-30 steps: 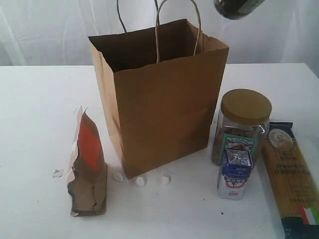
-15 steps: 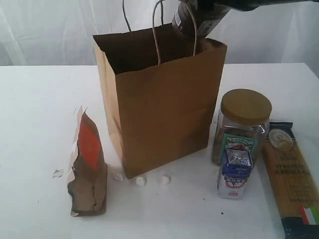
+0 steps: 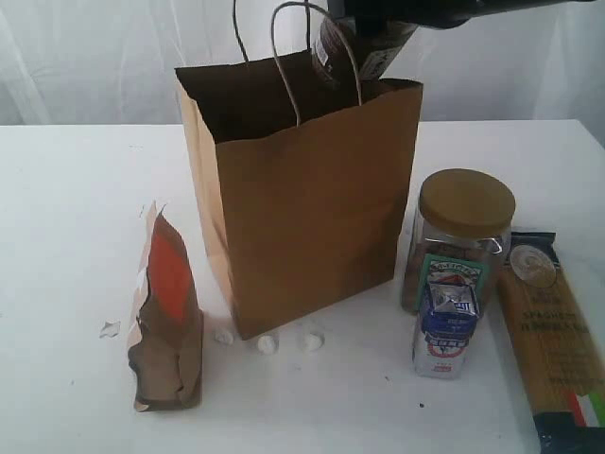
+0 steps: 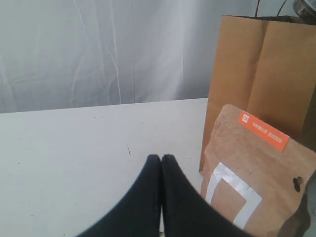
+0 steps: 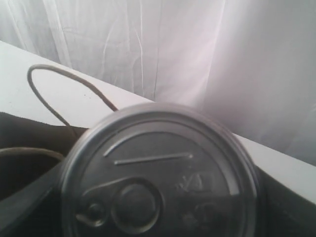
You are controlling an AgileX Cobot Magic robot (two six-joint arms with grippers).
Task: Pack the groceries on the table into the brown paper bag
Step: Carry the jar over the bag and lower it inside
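Over the brown paper bag (image 3: 312, 218), dark can (image 3: 333, 45) partly behind handle (image 3: 280, 66), label unreadable

One bag, five groceries, three white bits.

On the single white table (image 3: 76, 236) stands one brown paper bag (image 3: 312, 218) with two loop handles (image 3: 283, 74). Five grocery items show, one of each kind: one brown pouch with an orange-red panel (image 3: 170, 322), one dark can (image 5: 158, 168), one tan-lidded clear jar (image 3: 458, 236), one small blue-white carton (image 3: 446, 331) and one long spaghetti packet (image 3: 553, 331). Three small white pebble-like bits (image 3: 267, 344) lie in a row, and one pale scrap (image 3: 110, 329) lies apart from them.
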